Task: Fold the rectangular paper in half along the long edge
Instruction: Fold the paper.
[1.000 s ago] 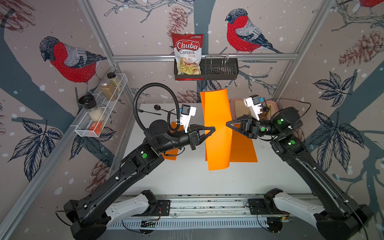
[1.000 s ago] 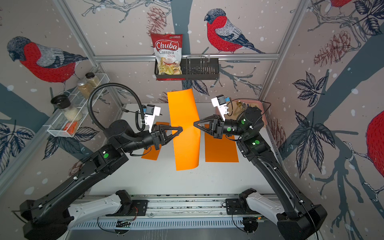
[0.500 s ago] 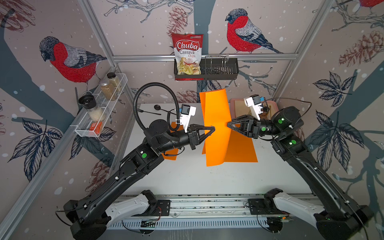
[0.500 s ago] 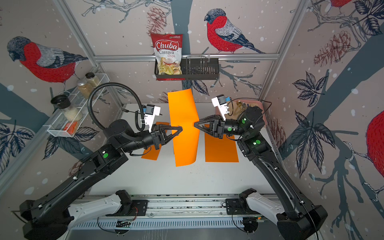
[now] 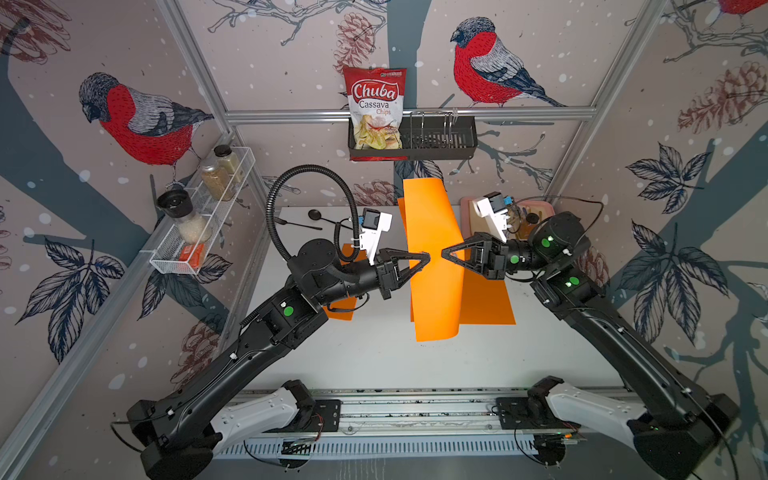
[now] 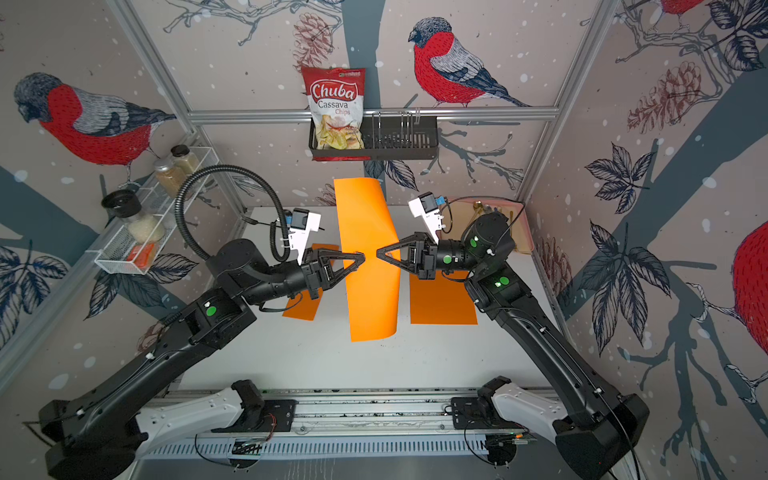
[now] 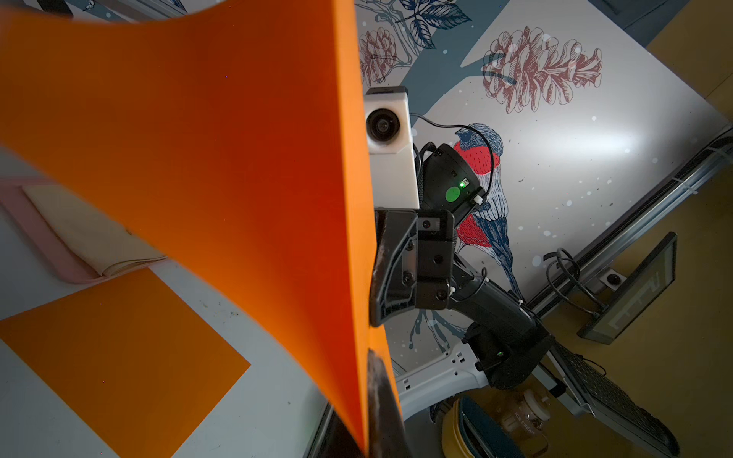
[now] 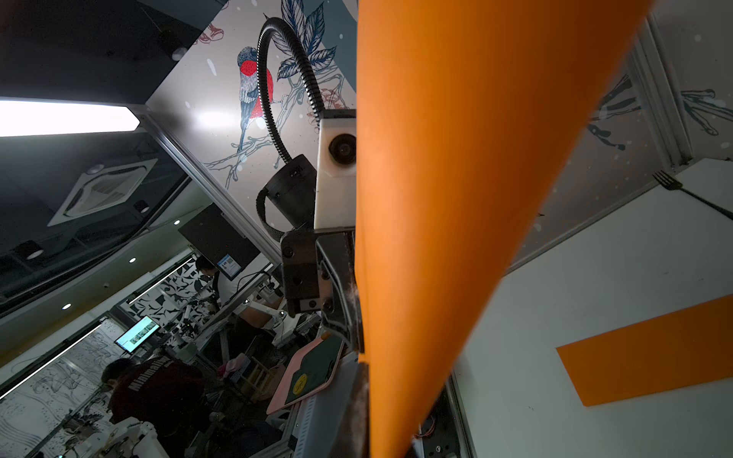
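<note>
The orange rectangular paper (image 5: 434, 299) hangs upright in the air above the white table (image 5: 374, 353), bent into a loose fold with its lower end curling; it also fills the left wrist view (image 7: 218, 158) and the right wrist view (image 8: 456, 158). My left gripper (image 5: 428, 257) is shut on the paper from the left. Facing it tip to tip, my right gripper (image 5: 444, 254) is shut on the same sheet from the right. In both top views the two tips nearly meet at mid-height of the paper (image 6: 370, 299). The wrist views show the sheet running down between dark fingers (image 7: 380, 396) (image 8: 357, 404).
Two more orange sheets lie flat on the table, one under the right arm (image 5: 486, 299) and a smaller one under the left arm (image 5: 345, 291). A pink tray (image 5: 536, 205) sits at the back right, a black spoon (image 5: 316, 216) at the back left. A chips bag (image 5: 376, 108) hangs on the back wall.
The hanging sheet swayed: its lower end drew up and to the left half a second ago and now hangs lower again. Both arms have barely moved.
</note>
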### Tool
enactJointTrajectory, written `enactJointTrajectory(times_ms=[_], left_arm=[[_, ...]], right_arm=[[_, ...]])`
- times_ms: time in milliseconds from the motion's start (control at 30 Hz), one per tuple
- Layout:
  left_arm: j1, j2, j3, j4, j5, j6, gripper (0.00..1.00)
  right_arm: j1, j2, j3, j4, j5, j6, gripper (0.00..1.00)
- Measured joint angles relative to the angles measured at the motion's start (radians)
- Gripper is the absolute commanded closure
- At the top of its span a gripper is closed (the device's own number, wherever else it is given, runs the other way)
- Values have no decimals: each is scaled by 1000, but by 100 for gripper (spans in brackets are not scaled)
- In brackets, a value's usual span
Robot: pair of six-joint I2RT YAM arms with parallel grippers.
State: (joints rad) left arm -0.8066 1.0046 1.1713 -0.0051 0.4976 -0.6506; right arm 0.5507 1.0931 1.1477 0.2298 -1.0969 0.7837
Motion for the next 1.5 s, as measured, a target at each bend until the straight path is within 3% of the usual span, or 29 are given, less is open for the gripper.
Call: enactJointTrajectory(times_ms=[100,333,467,600,933,1133,1333,1400,1500], left_arm=[[0,0,0,0,0,0,99],[0,8,0,0,-1,-5,73],[0,10,0,1,-1,-5,71],[0,12,-4,2,-1,-8,71],[0,16,-13,21,5,-26,84],[-1,21,-13,24,15,-30,100],[-3,19,-19,31,25,-31,100],[-3,16,-24,37,28,-31,100],[-3,9,-42,76,53,-33,100]], right_arm=[[0,0,0,0,2,-1,100],[0,-2,0,-2,7,-3,100],[8,1,0,-3,18,-8,100],[18,6,0,-3,26,-21,100],[53,21,8,-18,40,-46,100],[57,21,16,-34,47,-53,99],[47,12,22,-59,50,-75,69],[27,2,22,-71,49,-77,72],[-2,-12,22,-80,49,-79,83]])
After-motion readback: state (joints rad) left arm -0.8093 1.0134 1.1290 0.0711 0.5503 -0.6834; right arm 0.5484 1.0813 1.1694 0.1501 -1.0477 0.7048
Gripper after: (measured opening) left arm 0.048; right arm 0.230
